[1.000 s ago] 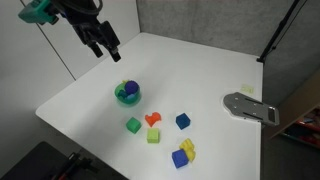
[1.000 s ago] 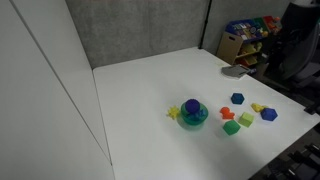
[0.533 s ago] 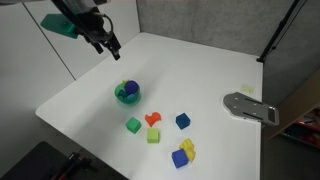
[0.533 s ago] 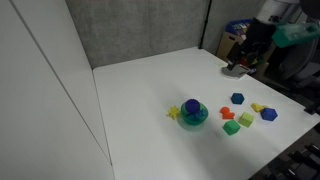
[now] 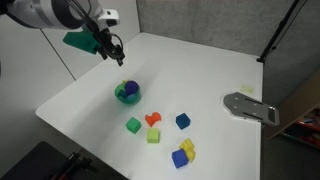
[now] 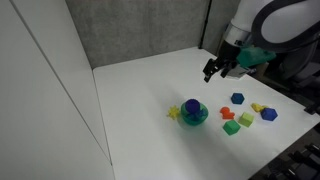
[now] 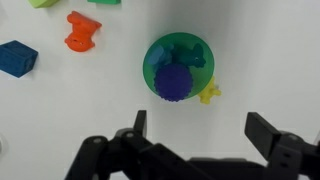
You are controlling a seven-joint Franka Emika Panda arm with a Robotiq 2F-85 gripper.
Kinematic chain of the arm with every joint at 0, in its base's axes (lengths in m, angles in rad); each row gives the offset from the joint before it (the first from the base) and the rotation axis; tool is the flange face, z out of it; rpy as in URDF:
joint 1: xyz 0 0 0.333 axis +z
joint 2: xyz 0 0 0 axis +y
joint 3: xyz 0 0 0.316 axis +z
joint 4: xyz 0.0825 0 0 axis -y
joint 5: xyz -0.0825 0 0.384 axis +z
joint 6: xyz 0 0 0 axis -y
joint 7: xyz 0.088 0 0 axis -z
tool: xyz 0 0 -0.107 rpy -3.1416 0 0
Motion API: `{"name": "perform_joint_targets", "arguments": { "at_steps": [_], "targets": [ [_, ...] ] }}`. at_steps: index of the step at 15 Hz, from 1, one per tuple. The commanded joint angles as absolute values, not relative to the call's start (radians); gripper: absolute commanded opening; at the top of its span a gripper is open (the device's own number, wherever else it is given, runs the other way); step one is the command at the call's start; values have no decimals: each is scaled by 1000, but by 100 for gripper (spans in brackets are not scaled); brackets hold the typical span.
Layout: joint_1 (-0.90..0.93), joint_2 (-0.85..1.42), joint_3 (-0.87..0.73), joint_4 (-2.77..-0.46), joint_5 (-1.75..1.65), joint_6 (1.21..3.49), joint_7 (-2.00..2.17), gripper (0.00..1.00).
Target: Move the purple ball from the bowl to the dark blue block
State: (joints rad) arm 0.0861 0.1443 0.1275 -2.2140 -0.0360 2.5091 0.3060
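Observation:
The purple ball lies in the green bowl on the white table; both show in both exterior views, the ball in the bowl. The dark blue block stands apart on the table. My gripper is open and empty, in the air above the table short of the bowl.
Green and light green blocks and a red toy animal lie near the dark blue block. A blue block and a yellow toy figure lie near the table's edge. A small yellow piece touches the bowl. A grey metal plate lies at the table's side.
My gripper has moved down and toward the bowl over the table. The objects on the table have not moved.

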Motion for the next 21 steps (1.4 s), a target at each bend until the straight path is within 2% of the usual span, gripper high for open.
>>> {"name": "perform_joint_targets", "arguments": {
  "at_steps": [1, 12, 21],
  "targets": [
    [114, 268, 104, -2130, -44, 2547, 308, 100],
    [257, 607, -41, -1894, -130, 2524, 432, 100],
    [346, 764, -104, -1759, -138, 2498, 460, 100]
  ]
}}
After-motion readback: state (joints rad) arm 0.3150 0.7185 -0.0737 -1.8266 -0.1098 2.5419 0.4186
